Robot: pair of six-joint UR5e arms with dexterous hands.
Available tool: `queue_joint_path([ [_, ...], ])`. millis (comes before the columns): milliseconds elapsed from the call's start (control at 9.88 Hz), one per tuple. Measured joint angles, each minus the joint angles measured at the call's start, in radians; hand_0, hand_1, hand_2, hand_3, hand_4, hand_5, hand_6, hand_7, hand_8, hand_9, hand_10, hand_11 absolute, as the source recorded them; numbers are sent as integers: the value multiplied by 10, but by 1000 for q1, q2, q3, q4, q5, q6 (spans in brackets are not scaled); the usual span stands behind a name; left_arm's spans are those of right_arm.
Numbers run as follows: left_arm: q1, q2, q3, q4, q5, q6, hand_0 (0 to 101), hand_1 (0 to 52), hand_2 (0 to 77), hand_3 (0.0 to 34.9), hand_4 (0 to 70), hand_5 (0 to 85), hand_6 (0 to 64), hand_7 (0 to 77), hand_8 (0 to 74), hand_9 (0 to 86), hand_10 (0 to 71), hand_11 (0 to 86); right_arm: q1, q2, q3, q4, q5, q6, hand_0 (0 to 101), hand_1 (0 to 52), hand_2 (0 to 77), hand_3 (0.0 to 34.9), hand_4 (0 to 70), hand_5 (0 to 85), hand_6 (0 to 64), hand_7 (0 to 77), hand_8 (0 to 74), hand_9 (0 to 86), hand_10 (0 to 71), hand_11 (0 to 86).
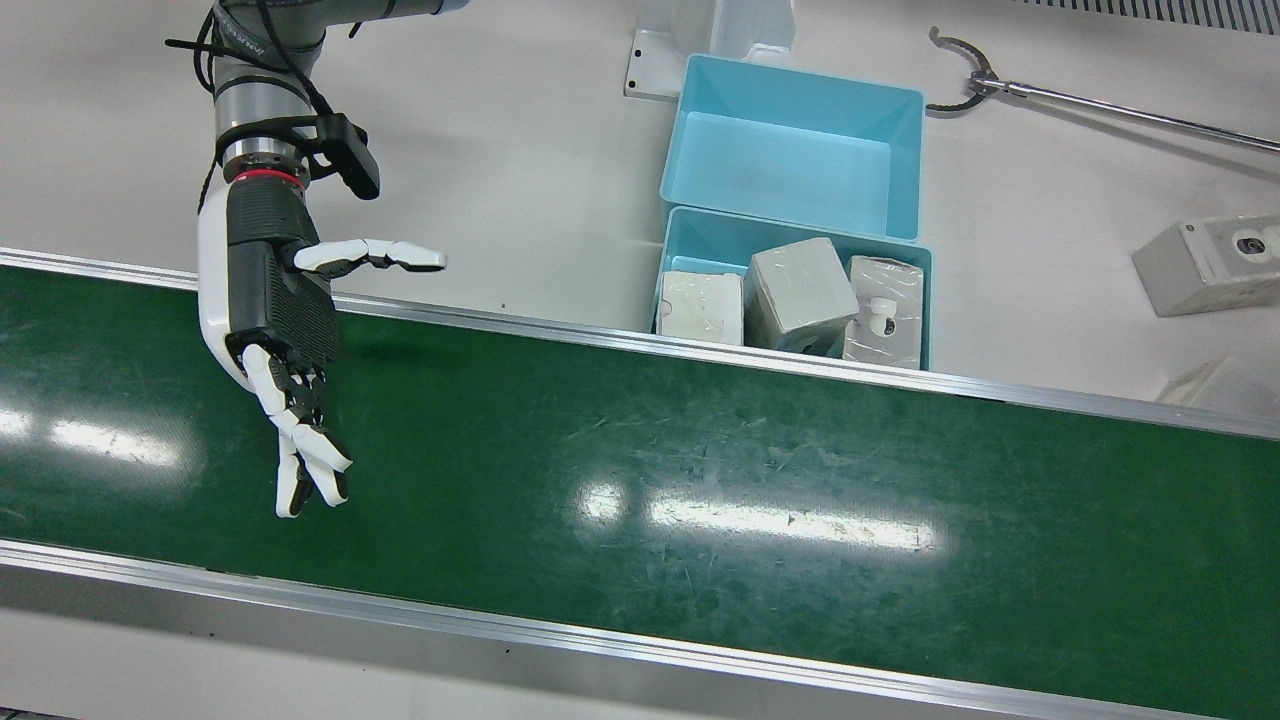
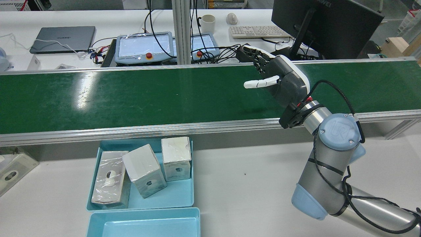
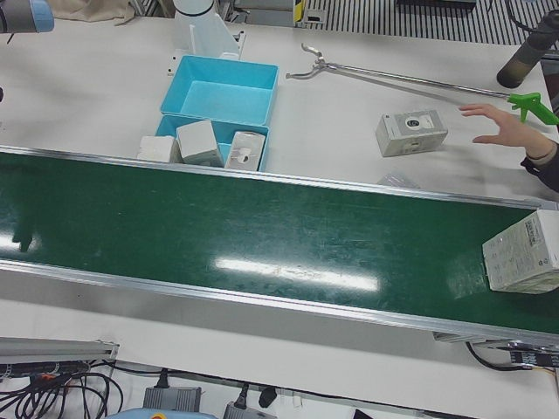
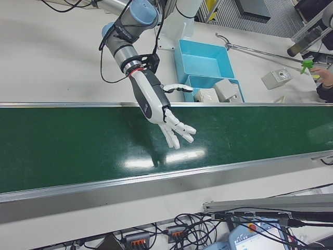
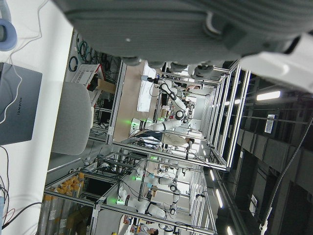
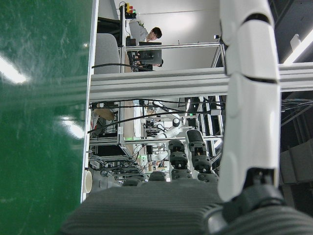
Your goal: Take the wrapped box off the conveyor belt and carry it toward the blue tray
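Above conveyor belt [image 1: 700, 500]: right hand [image 1: 280, 330] empty, fingers [image 1: 310, 450] spread.

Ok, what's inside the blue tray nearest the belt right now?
The near tray holds three wrapped boxes: one lying flat, one tilted in the middle, one upright. The tray floor under them is hidden. The tray behind it looks empty.

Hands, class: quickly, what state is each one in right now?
Right hand: open, fingers spread above the conveyor belt, holding nothing.
Left hand: only its underside shows in its own camera; it is open, holding nothing.
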Motion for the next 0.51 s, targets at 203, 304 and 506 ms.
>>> queue_joint_path([
  [203,0,0,0,0,0,0,0,0,11,0,0,11,5,5,5,0,5,5,7,7,-42,2,-2,33,484,147,87,0,115,185,49,27,16,22,0,5],
  [304,0,0,0,0,0,0,0,0,5,0,0,11,5,5,5,0,5,5,14,8,-67,3,-3,53,483,147,109,0,131,229,71,60,33,54,0,5],
  [506,0,0,0,0,0,0,0,0,11,0,0,11,5,5,5,0,0,5,21,11,-104,16,-4,78,482,169,114,0,131,229,71,38,16,54,0,5],
])
